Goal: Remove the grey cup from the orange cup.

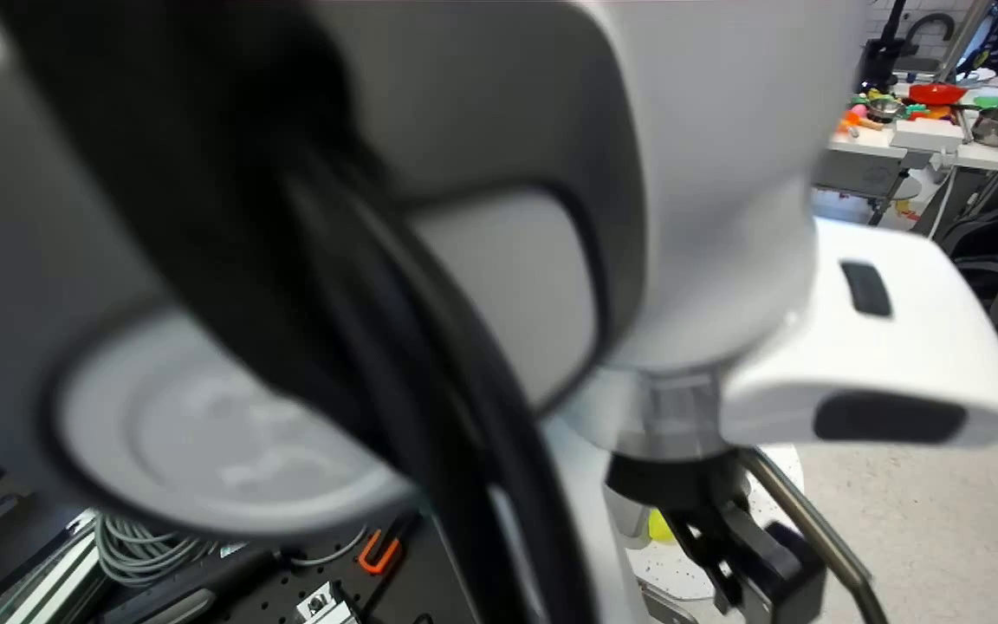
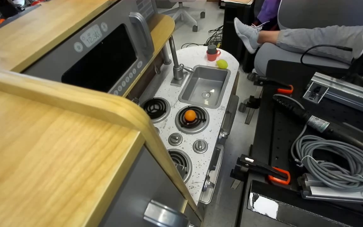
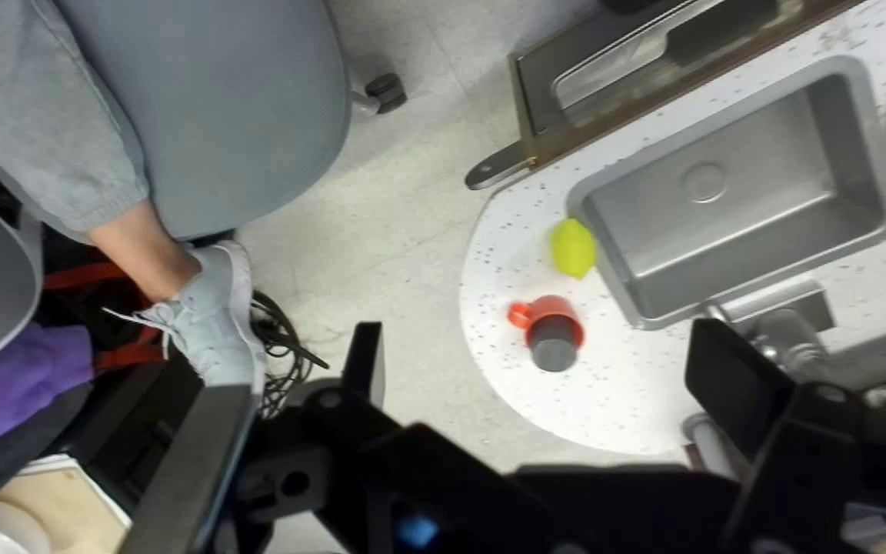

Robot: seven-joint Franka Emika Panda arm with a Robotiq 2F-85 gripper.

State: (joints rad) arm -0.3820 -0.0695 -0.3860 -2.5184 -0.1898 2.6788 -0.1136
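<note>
The grey cup (image 2: 212, 49) sits in the orange cup (image 2: 212, 56), its upper part sticking out above the rim, on the far rounded end of the white counter. In the wrist view the grey cup (image 3: 553, 355) looks dark grey, and the orange cup (image 3: 547, 307) has its handle on the left. My gripper (image 3: 539, 358) is open and empty. Its fingers stand wide apart on either side of the cups in the picture, well above them. In an exterior view the gripper (image 1: 750, 559) shows below the arm, which hides both cups there.
A yellow-green toy lemon (image 3: 573, 248) lies between the cups and the sink basin (image 3: 727, 185). A faucet (image 2: 178, 71) stands behind the sink. An orange ball (image 2: 190, 115) sits on a burner. The microwave (image 2: 106, 60) and a wooden shelf (image 2: 58, 148) flank the counter. A person sits nearby.
</note>
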